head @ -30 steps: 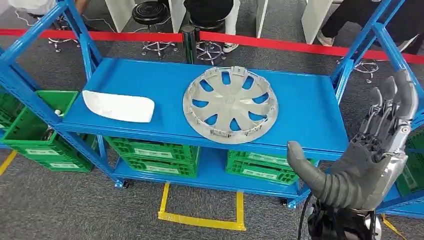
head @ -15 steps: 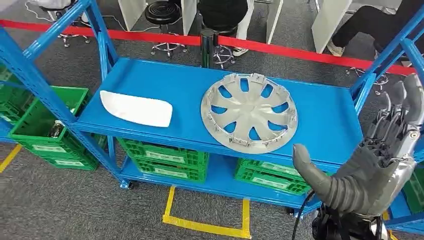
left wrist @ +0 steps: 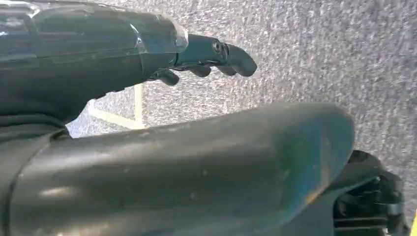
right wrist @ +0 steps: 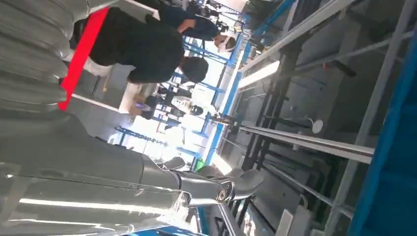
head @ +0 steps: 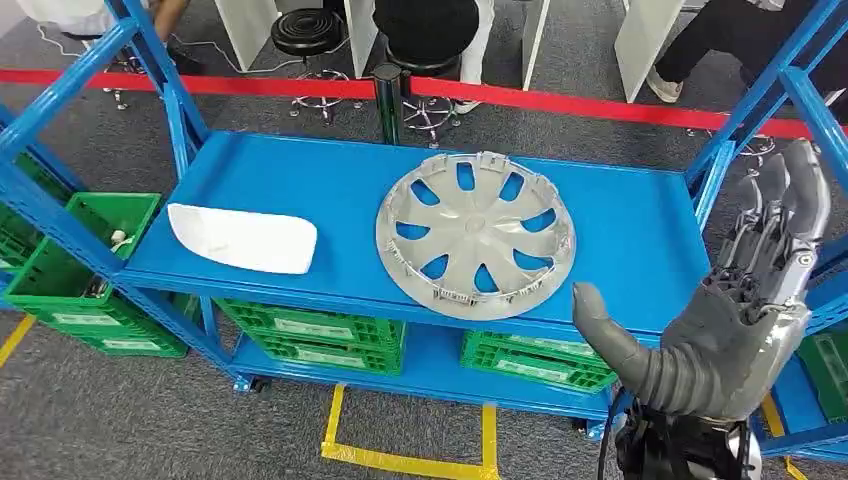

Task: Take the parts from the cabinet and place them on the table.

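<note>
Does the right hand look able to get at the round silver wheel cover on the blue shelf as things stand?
Probably yes. The right hand is raised, open and empty, just in front of the blue shelf, and the round silver wheel cover lies uncovered near the front edge with nothing between them.

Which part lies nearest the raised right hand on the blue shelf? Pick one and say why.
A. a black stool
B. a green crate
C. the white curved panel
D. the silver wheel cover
D: the silver wheel cover lies on the shelf's right half, closer to the right hand than the white curved panel at the left end.
</note>
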Action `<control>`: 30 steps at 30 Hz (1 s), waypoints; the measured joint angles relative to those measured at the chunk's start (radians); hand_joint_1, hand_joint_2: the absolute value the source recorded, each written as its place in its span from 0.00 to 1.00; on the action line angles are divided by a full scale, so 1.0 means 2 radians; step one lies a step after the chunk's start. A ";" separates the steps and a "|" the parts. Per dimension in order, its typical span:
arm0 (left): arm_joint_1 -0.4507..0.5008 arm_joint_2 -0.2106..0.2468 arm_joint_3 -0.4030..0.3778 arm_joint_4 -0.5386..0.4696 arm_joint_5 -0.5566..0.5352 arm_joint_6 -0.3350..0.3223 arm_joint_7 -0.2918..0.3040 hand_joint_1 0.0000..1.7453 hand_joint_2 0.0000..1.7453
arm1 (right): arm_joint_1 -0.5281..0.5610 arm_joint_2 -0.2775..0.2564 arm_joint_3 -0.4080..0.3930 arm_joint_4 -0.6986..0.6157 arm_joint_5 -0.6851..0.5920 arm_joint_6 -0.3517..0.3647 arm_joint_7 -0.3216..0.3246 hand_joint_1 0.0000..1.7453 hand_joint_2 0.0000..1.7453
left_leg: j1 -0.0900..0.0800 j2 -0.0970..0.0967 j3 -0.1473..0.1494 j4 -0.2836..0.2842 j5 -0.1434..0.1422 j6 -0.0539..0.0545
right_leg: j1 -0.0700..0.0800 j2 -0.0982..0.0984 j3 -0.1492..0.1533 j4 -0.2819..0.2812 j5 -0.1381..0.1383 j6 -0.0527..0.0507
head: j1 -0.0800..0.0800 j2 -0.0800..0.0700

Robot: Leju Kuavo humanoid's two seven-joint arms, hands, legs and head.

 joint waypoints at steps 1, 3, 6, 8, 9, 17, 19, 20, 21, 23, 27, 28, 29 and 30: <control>0.000 0.000 0.000 0.000 0.000 0.000 0.000 0.00 0.00 | 0.000 0.000 0.000 0.000 0.000 0.000 0.000 0.00 1.00 | 0.001 0.001 0.020 -0.048 0.029 0.001 | 0.000 0.000 0.006 0.001 -0.004 0.002 | -0.002 0.000; 0.000 0.000 0.000 0.000 0.000 0.000 0.000 0.00 0.00 | -0.001 0.000 0.000 0.000 0.000 0.000 0.000 0.00 1.00 | -0.002 0.001 0.039 -0.081 0.028 0.004 | 0.003 0.001 0.006 0.005 -0.012 0.009 | -0.008 0.000; 0.000 0.001 0.000 0.001 0.000 0.000 0.001 0.00 0.00 | -0.001 0.000 0.000 0.000 0.000 0.000 0.000 0.00 1.00 | -0.004 0.001 0.038 -0.081 0.024 0.018 | 0.001 0.001 0.009 0.002 -0.012 0.015 | -0.004 0.000; 0.000 0.001 0.000 0.001 0.000 0.000 0.000 0.00 0.00 | -0.001 0.000 0.000 -0.001 0.000 0.000 0.000 0.00 1.00 | 0.000 0.001 0.042 -0.085 0.024 0.024 | 0.000 0.001 0.007 0.012 -0.023 0.021 | -0.003 0.000; -0.001 0.001 0.000 0.001 0.000 0.000 0.000 0.00 0.00 | -0.001 -0.001 -0.001 -0.001 0.000 0.000 0.000 0.00 1.00 | 0.000 0.001 0.043 -0.085 0.022 0.027 | -0.001 0.001 -0.005 0.037 -0.036 0.023 | 0.001 0.000; 0.000 0.001 0.000 0.002 -0.008 -0.003 0.005 0.00 0.00 | 0.000 -0.001 -0.001 0.001 0.000 0.002 0.007 0.00 1.00 | -0.001 0.003 0.047 -0.084 0.017 0.031 | -0.001 0.001 -0.078 0.164 -0.075 0.027 | 0.011 0.000; 0.000 0.001 0.000 0.002 -0.008 -0.003 0.005 0.00 0.00 | 0.000 -0.001 -0.001 0.001 0.000 0.002 0.007 0.00 1.00 | -0.001 0.003 0.047 -0.084 0.017 0.031 | -0.001 0.001 -0.078 0.164 -0.075 0.027 | 0.011 0.000; 0.000 0.001 0.000 0.002 -0.008 -0.003 0.005 0.00 0.00 | 0.000 -0.001 -0.001 0.001 0.000 0.002 0.007 0.00 1.00 | -0.001 0.003 0.047 -0.084 0.017 0.031 | -0.001 0.001 -0.078 0.164 -0.075 0.027 | 0.011 0.000; 0.000 0.001 0.000 0.002 -0.011 -0.005 0.006 0.00 0.00 | 0.000 -0.001 -0.001 0.001 0.000 0.004 0.012 0.00 1.00 | -0.001 0.003 0.048 -0.084 0.017 0.030 | -0.001 0.001 -0.079 0.163 -0.072 0.027 | 0.011 0.000; -0.001 0.000 -0.002 0.002 -0.045 -0.019 0.021 0.00 0.00 | -0.001 -0.012 -0.002 0.012 -0.006 0.014 0.053 0.00 1.00 | -0.002 0.001 0.057 -0.084 0.011 0.029 | 0.000 0.001 -0.052 0.081 -0.004 0.020 | 0.017 0.000; -0.006 -0.003 -0.028 0.002 -0.090 -0.034 0.031 0.00 0.00 | -0.082 -0.069 -0.015 0.125 0.039 0.198 0.164 0.00 1.00 | -0.005 0.004 0.059 -0.089 0.008 0.025 | 0.003 0.002 -0.026 0.012 0.011 0.016 | 0.009 0.000; -0.008 -0.003 -0.033 0.002 -0.094 -0.035 0.031 0.00 0.00 | -0.094 -0.077 -0.012 0.150 0.037 0.222 0.164 0.00 1.00 | -0.005 0.005 0.059 -0.090 0.008 0.023 | 0.004 0.002 -0.025 0.012 0.011 0.016 | 0.006 0.000; -0.009 -0.003 -0.036 0.002 -0.096 -0.036 0.032 0.00 0.00 | -0.105 -0.079 -0.009 0.174 0.037 0.234 0.157 0.00 1.00 | -0.005 0.005 0.059 -0.090 0.008 0.023 | 0.004 0.001 -0.025 0.012 0.011 0.015 | 0.006 0.000; -0.009 -0.003 -0.039 0.002 -0.097 -0.036 0.033 0.00 0.00 | -0.118 -0.079 -0.005 0.202 0.037 0.240 0.149 0.00 1.00 | -0.005 0.005 0.059 -0.091 0.009 0.022 | 0.004 0.001 -0.025 0.012 0.011 0.015 | 0.007 0.000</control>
